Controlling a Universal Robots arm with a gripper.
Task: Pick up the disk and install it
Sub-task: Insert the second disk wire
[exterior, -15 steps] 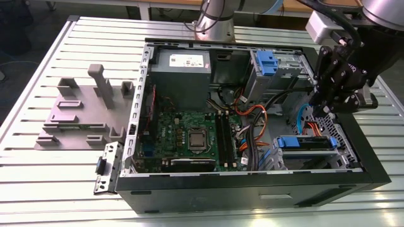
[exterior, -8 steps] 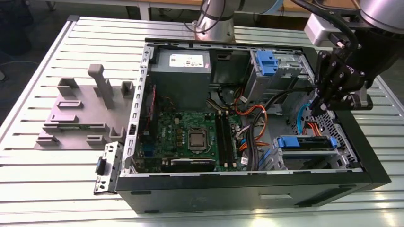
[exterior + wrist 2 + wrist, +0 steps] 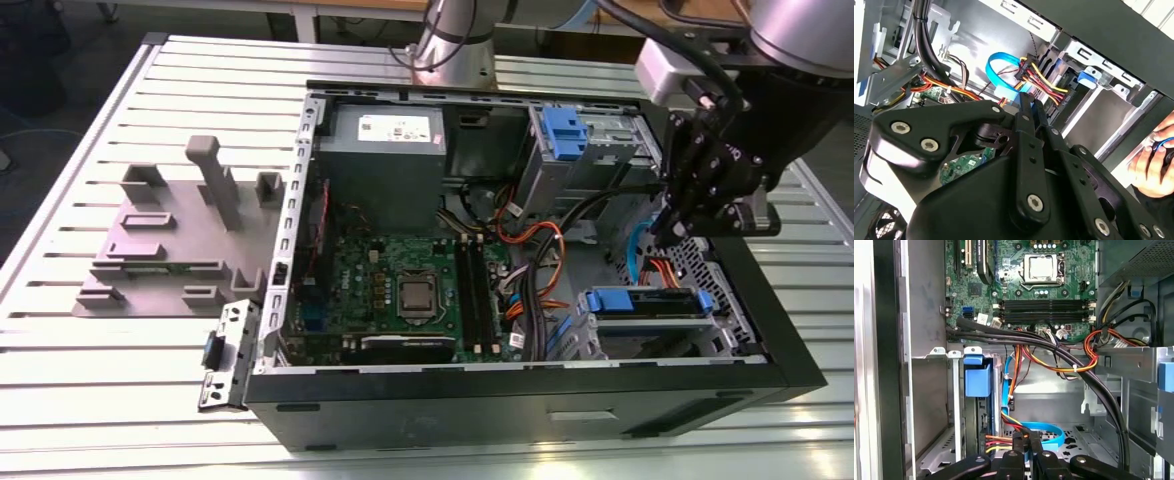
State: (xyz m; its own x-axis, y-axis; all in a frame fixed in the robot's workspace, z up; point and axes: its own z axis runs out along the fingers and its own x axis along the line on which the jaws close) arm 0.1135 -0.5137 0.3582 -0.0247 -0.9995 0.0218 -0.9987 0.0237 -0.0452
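1. Disk [image 3: 647, 302]: located in the drive cage at the near right corner of the open computer case [image 3: 534, 400], blue front edge visible, level with the cage frame. Judged seated, so pick-up and insertion appear done.
2. End effector [image 3: 663, 225]: positioned inside the case, above and just beyond the cage, apart from the disk. Fingers pressed together in both wrist views.
3. Blue data cable [image 3: 1046, 429]: looped right at the fingertips. Cannot tell whether pinched.
4. Remaining: cable connection to the disk not confirmable here.
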